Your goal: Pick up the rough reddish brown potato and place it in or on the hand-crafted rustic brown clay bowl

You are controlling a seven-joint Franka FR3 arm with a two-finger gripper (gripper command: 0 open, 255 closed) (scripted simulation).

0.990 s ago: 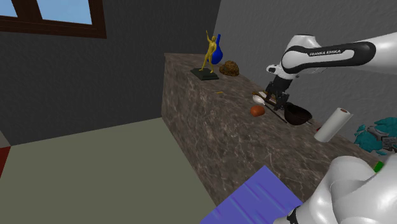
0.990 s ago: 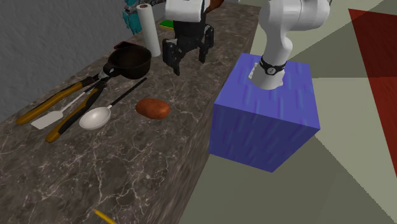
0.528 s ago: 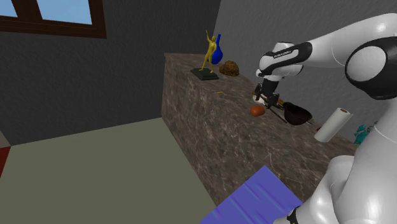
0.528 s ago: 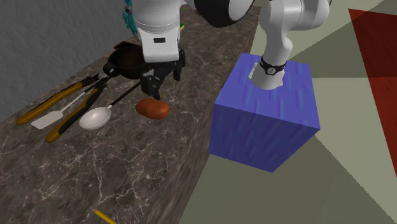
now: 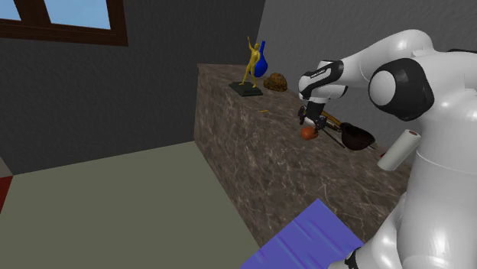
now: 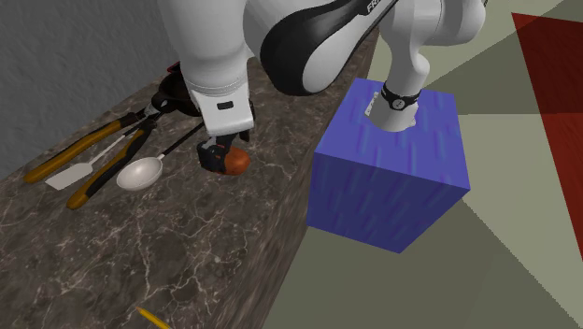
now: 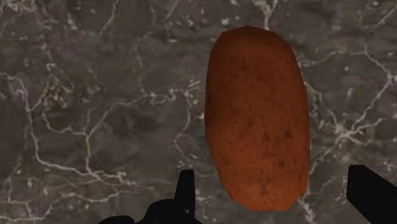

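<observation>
Grasp pending: the Franka arm's black gripper (image 7: 272, 181) hangs low over the rough reddish-brown potato (image 7: 257, 118) on the dark marble counter (image 5: 252, 145). Its two fingers are spread wide and straddle the tuber's near end. Neither finger is seen pressing on it, so the potato lies on the stone, unheld, close to the counter's front edge.

The step in hand looks to be the pick itself. The fingers are set across the potato's narrow width, so the next move probably calls for a short drop and a firm close. A lift and a carry to the shoulder view's right would follow.

There the dark brown clay bowl (image 5: 358, 137) sits near the potato, between it and a white paper towel roll (image 5: 399, 149). The potato is not in the bowl, which appears to hold nothing, though its floor is too dark to be sure.

A long-handled spoon (image 6: 140, 173) lies just beside the potato, so the lift should go straight up before any sideways travel.

At the counter's far end a blue vase (image 5: 261, 63) stands behind a yellow figurine (image 5: 248, 65), its inside hidden.
</observation>
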